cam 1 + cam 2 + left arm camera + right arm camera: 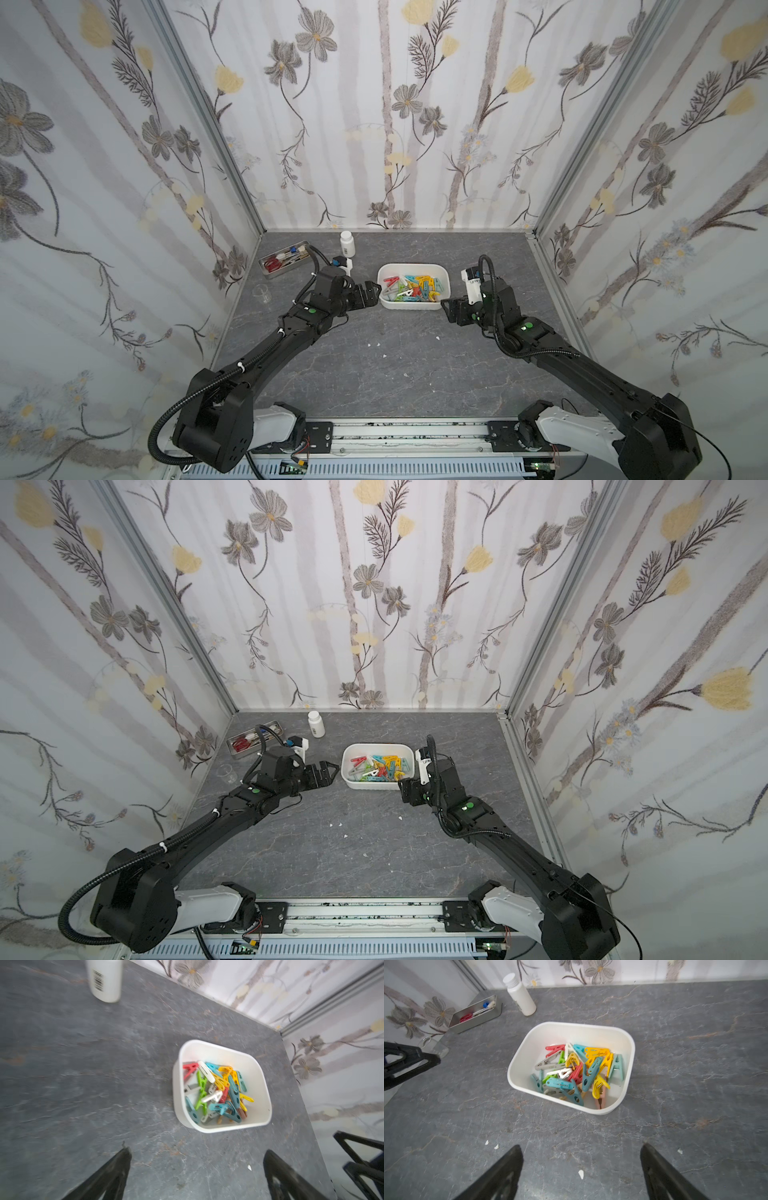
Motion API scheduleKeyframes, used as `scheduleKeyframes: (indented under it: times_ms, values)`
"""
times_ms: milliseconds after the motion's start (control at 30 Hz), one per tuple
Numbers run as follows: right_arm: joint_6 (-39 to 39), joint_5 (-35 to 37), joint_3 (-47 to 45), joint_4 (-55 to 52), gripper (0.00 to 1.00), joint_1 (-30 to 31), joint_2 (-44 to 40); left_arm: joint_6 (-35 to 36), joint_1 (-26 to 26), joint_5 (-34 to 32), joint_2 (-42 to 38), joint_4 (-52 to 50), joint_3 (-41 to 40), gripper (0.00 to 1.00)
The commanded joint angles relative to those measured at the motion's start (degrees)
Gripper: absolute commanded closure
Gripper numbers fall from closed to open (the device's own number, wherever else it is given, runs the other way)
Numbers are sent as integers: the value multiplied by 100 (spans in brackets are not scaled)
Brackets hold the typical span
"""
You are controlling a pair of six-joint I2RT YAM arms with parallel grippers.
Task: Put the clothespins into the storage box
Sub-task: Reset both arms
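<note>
Looking past the left claw (196,1151) and right claw (581,1146), I see both spread apart, empty. The pegs (571,1068) lie piled in the box (533,1043), just ahead of them. They seem light, stiff, slippery; I would pinch one across its legs.

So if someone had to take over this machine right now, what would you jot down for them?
Left pincer: open, empty, beside the box.
Right pincer: open, empty, by the box's near corner.
Pegs: a mixed-colour heap inside the box.
Done: every peg in view is in the box.
Left: seemingly nothing. No loose peg shows on the table, only small white specks. Probably just draw the arms back.
</note>
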Motion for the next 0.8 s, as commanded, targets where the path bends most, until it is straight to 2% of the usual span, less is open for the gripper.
scheduleKeyframes:
  times_ms: [0,100,167,233,367,433,533,600,700,767]
  values:
    - [-561,758,43,689,7,-132,-113,45,350,-910,-131,118,-40,0]
    - [-1467,1223,-122,1559,0,-326,-446,792,531,-1442,-457,828,-421,0]
    - [-1939,1136,-340,2132,0,-578,-697,1357,632,-1681,-714,1488,-843,0]
    - [-2063,788,-588,2608,0,-972,-899,1800,761,-1835,-948,1999,-1255,0]
    - [-2083,1125,-1392,3508,0,-1400,-1106,1938,1073,-2494,-1189,2498,-1896,0]
    - [-2128,1527,-2208,4455,0,-1481,-1174,1932,1124,-2812,-1313,3385,-2611,0]
    - [-1695,1612,-3049,5474,0,-1754,-840,2290,1124,-2705,-1001,4510,-3277,0]
    - [-1645,1533,-3334,6002,0,-1798,-473,2450,1147,-2963,-656,4683,-3291,0]
    - [-1676,1495,-3627,6901,0,-1932,51,2420,1379,-2709,-209,5465,-3453,0]
    - [-1534,1372,-3716,7328,0,-2150,401,2517,1420,-2689,156,5558,-3237,0]
